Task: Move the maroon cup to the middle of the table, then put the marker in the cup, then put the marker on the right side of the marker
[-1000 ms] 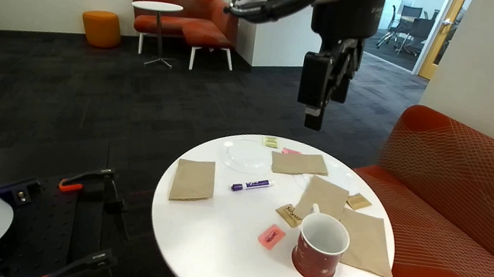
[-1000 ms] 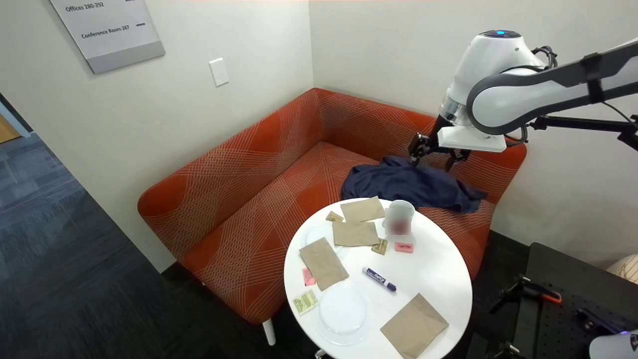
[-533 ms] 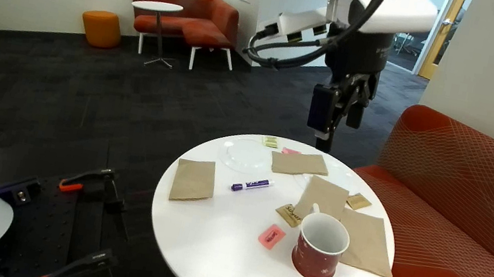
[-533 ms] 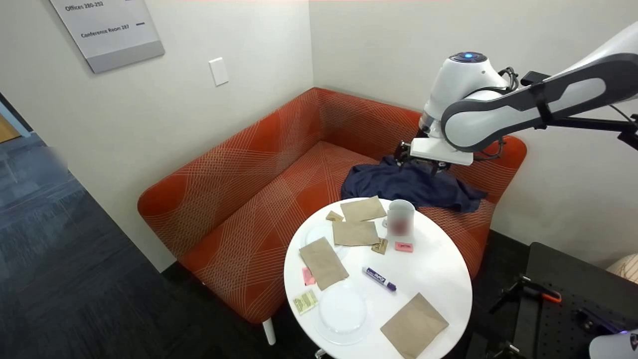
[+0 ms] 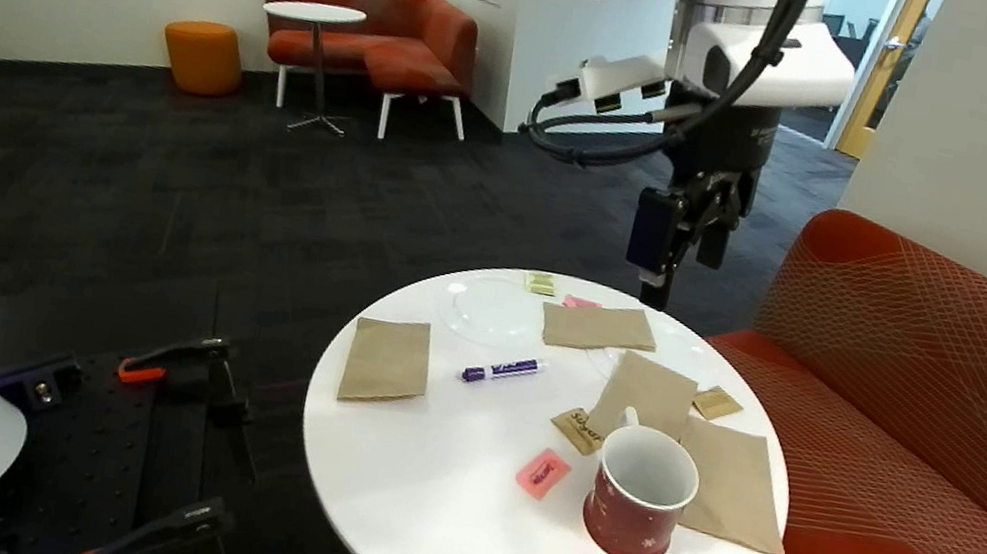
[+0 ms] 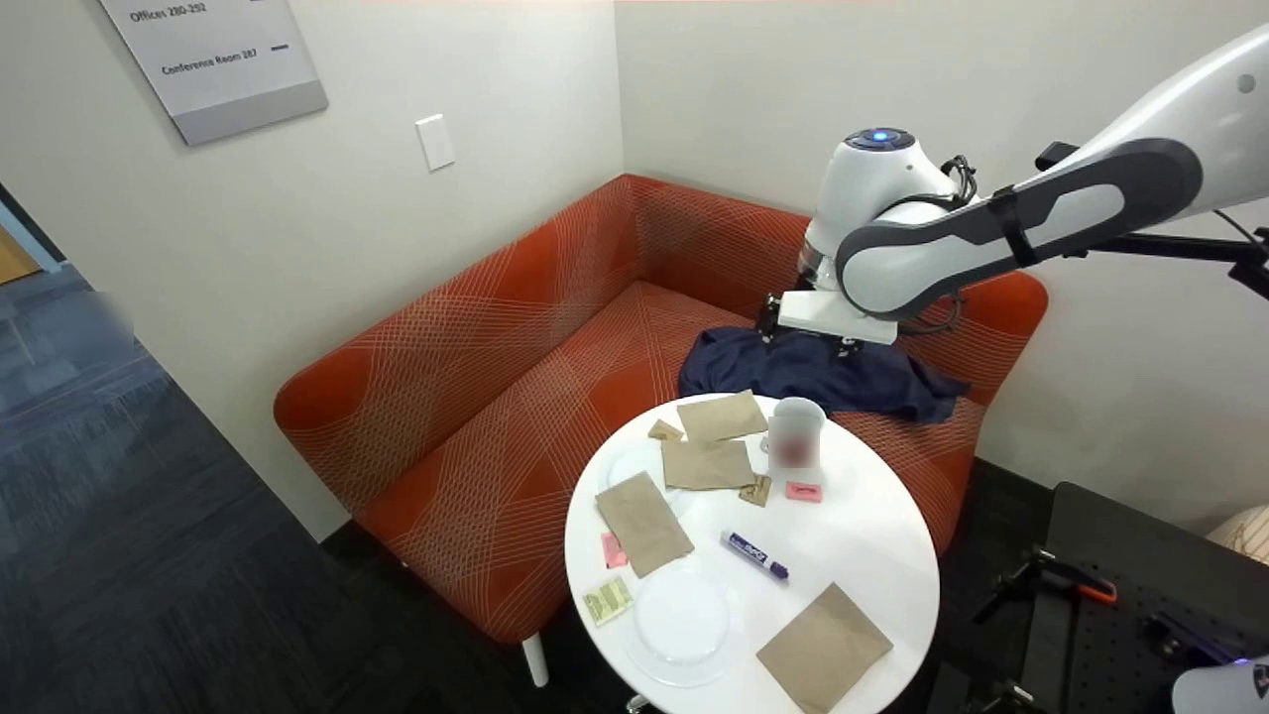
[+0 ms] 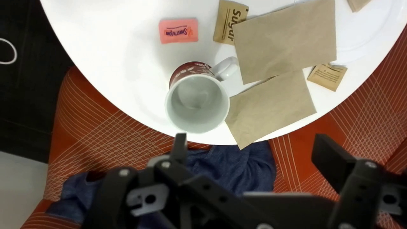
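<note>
1. Where the wrist view looks down, the maroon cup stands upright just above centre, its pale inside showing and its handle pointing to the upper right.
2. In an exterior view, the maroon cup sits low and right of centre, its side crisp; in an exterior view, the same maroon cup has a blurred side.
3. Only the exterior views show the marker, lying on the round white table, well apart from the cup.
4. Along the bottom of the wrist view, the gripper has its jaws spread wide; in an exterior view, a flat white part of the arm partly hides it.
5. Four brown napkins show in both exterior views; the wrist view has two and part of a third.
6. Above the cup in the wrist view, a pink packet reads Sweet'N Low.
7. A navy cloth lies on the red sofa; an orange stool shows only in an exterior view, upper left.
</note>
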Controlling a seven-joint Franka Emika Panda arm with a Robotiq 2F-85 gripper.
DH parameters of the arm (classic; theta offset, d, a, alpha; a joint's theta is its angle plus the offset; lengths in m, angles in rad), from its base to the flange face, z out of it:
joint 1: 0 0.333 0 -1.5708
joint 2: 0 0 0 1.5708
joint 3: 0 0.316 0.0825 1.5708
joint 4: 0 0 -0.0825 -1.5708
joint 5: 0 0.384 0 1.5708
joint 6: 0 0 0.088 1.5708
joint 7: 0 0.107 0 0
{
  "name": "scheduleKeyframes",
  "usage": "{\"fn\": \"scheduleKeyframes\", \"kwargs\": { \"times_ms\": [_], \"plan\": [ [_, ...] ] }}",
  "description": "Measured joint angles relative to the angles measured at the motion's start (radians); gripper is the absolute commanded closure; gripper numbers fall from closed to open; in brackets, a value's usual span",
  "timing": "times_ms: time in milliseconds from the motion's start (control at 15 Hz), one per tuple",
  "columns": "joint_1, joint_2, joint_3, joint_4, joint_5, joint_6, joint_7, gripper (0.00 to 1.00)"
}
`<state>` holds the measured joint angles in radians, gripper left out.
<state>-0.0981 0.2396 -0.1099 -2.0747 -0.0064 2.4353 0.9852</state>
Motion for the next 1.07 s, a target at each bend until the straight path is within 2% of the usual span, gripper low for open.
{"fn": "scheduleKeyframes", "kwargs": {
  "times_ms": [467, 1067],
  "plan": [
    [0.002, 0.025, -0.011, 0.002, 0.009, 0.001, -0.001, 0.00],
    [0.002, 0.152, -0.028, 0.079, 0.053, 0.003, 0.000, 0.00]
  ]
}}
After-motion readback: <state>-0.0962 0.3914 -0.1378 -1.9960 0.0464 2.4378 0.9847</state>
